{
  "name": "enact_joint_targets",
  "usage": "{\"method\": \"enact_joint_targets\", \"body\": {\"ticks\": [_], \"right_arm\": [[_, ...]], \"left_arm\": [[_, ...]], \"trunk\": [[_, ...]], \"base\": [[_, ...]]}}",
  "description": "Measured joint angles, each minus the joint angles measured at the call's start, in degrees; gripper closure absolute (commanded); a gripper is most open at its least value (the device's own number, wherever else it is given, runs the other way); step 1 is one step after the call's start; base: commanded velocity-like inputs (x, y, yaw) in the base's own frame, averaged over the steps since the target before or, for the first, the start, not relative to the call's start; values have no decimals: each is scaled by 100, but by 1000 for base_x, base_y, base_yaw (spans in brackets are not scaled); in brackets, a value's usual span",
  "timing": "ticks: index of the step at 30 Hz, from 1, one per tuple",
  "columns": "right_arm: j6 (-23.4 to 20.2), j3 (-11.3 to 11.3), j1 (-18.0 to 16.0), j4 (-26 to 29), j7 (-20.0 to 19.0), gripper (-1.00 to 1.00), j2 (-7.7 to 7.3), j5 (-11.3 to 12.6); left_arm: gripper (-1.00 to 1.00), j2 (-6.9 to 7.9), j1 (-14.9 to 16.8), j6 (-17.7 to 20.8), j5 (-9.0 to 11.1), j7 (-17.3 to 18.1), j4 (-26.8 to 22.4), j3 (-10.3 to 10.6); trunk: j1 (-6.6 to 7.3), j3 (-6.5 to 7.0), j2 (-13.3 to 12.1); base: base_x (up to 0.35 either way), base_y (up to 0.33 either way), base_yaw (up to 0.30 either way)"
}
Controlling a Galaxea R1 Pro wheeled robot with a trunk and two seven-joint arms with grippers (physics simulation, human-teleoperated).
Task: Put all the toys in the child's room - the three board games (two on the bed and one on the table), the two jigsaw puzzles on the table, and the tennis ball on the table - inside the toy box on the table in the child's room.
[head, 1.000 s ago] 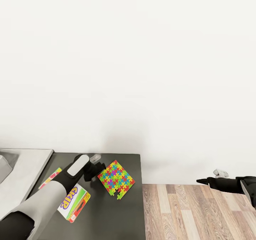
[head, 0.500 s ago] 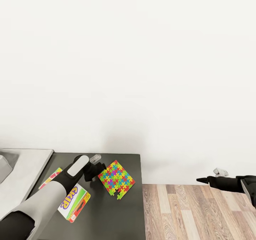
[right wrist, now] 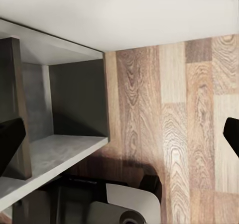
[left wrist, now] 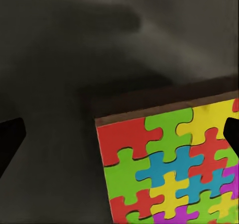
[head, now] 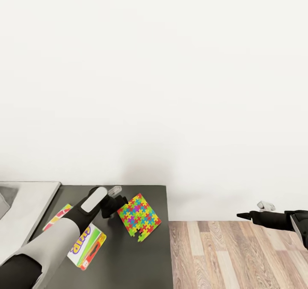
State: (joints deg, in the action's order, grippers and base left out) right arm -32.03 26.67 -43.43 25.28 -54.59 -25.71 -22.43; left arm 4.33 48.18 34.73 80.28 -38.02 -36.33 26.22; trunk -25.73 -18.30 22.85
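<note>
- Looking down from the head cam, nearest to you is the Skip-Bo box (head: 87, 249) lying flat on the dark-grey section of the table (head: 128, 263), half tucked under your left forearm.
- Just left of the arm, another colourful flat thing (head: 57, 215) pokes out near the seam with the light-grey top (head: 30, 203). Can't tell if it's a game box or a puzzle sheet.
- Containers: a pale grey sliver (head: 3, 201) sits at the far left edge, too cropped to say if that's the toy box or what's in it.
- On your right wrist cam there's a grey open shelf unit (right wrist: 59, 119), nothing visible in its compartments.
- Room-wise it's wood plank floor (head: 231, 255) to the right of the table and a plain white wall (head: 154, 75) behind everything.
- Your left gripper (head: 114, 195) sits at the back of the dark top, right beside the jigsaw puzzle (head: 139, 216), at the corner pointing toward the wall.
- On the left wrist cam the puzzle (left wrist: 169, 169) lies between the two dark fingertips (left wrist: 10, 134), jaws spread wide, one near each side of the frame, holding nothing. The corner lies flat on the table, with a dark side edge showing.
- Your right gripper (head: 241, 216) hangs out over the floor well away from the table, fingers spread wide on its wrist cam, empty.
</note>
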Motion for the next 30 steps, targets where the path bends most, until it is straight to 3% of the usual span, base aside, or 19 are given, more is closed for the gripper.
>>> {"method": "enact_joint_targets", "body": {"ticks": [30], "right_arm": [[0, 1, 0, 13, 7, -100, 7, 0]], "left_arm": [[-100, 10, 1, 16, -15, 15, 73, 18]], "trunk": [[25, 0, -1]], "base": [[0, 0, -249]]}}
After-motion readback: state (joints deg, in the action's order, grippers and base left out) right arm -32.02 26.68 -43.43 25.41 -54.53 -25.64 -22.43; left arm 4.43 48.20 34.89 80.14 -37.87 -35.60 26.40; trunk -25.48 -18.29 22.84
